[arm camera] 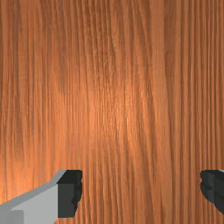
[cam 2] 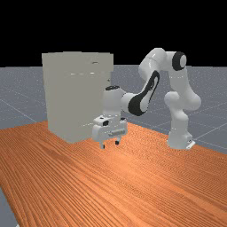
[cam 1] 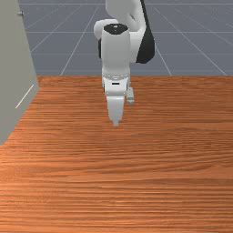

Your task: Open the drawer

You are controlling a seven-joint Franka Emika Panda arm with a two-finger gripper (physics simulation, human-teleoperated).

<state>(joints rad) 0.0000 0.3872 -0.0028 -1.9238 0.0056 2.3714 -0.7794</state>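
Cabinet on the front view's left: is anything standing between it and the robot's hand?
Nothing visible stands in the way. In the front view, only a gap over the wooden table separates the hand from the cabinet.

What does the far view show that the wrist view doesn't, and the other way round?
The far view adds the pale cabinet, at that view's left, and the arm down to its base at the right. The wrist view adds a close look at the inner sides of the dark pads. Both share the open gripper, its fingers apart with nothing between them, and the wooden table.
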